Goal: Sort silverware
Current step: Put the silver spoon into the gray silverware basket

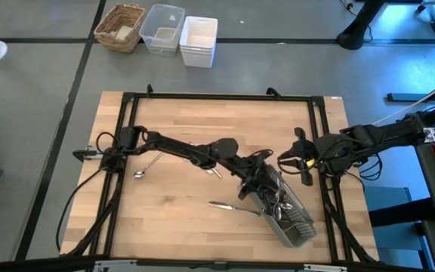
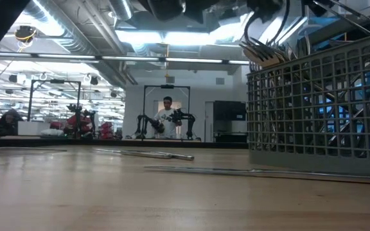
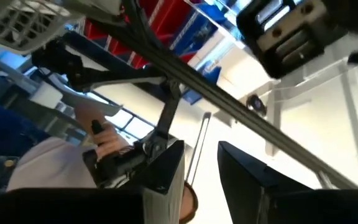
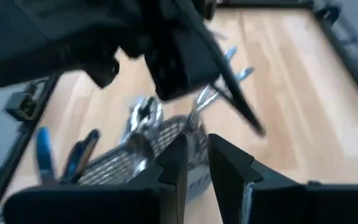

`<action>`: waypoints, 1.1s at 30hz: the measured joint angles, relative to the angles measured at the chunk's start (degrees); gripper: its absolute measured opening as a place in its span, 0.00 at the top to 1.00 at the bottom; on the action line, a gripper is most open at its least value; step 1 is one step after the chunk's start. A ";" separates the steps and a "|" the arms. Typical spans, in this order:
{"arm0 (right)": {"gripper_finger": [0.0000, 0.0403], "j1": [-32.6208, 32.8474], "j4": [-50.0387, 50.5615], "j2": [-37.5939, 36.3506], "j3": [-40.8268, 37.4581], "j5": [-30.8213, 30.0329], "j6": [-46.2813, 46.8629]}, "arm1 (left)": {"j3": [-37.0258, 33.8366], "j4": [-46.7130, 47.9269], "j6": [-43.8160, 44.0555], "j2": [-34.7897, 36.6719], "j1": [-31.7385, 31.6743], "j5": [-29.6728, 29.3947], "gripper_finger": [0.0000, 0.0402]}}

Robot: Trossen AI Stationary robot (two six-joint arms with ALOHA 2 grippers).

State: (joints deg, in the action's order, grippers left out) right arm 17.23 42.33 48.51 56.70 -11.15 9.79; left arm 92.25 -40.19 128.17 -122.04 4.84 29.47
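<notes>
1. Left hand (image 1: 266, 183) out over the upper end of the grey slatted rectangular cutlery caddy (image 1: 297, 223), which lies aslant on the near right part of the pale wooden tabletop (image 1: 180, 219)
2. In the left wrist view, a slim shiny metal handle (image 3: 196, 149) standing in the gap between this hand's dark fingers (image 3: 163, 183), close to one of them; cannot tell whether pinched or loose
3. Right hand (image 1: 291, 161) hovering just beyond the caddy's far end, fingers (image 4: 225, 168) a narrow slit apart with nothing seen between them
4. Bundle of shiny silver-coloured silverware (image 1: 278, 205) packed into the caddy, handles poking out past its rim
5. One long silver table knife (image 1: 229, 205) flat on the tabletop just left of the caddy
6. One small silver spoon (image 1: 143, 171) well apart, far left, beneath the left arm
</notes>
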 joint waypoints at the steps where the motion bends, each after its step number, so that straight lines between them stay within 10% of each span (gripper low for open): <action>1: 0.83 0.00 1.57 0.06 0.68 0.32 1.19 | 0.02 -0.06 -0.45 0.03 0.29 0.00 0.78; 14: 0.83 0.00 17.80 -0.22 6.85 0.30 8.68 | 0.11 0.73 -20.31 4.60 2.12 0.09 0.78; 33: 0.83 0.00 18.71 -0.22 11.48 -3.77 21.95 | 4.53 9.38 -101.89 6.75 -5.23 -3.64 0.78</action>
State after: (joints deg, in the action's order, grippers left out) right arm 17.23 61.04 48.29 68.18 -14.91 31.74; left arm 96.78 -30.81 26.29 -115.29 -0.40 25.83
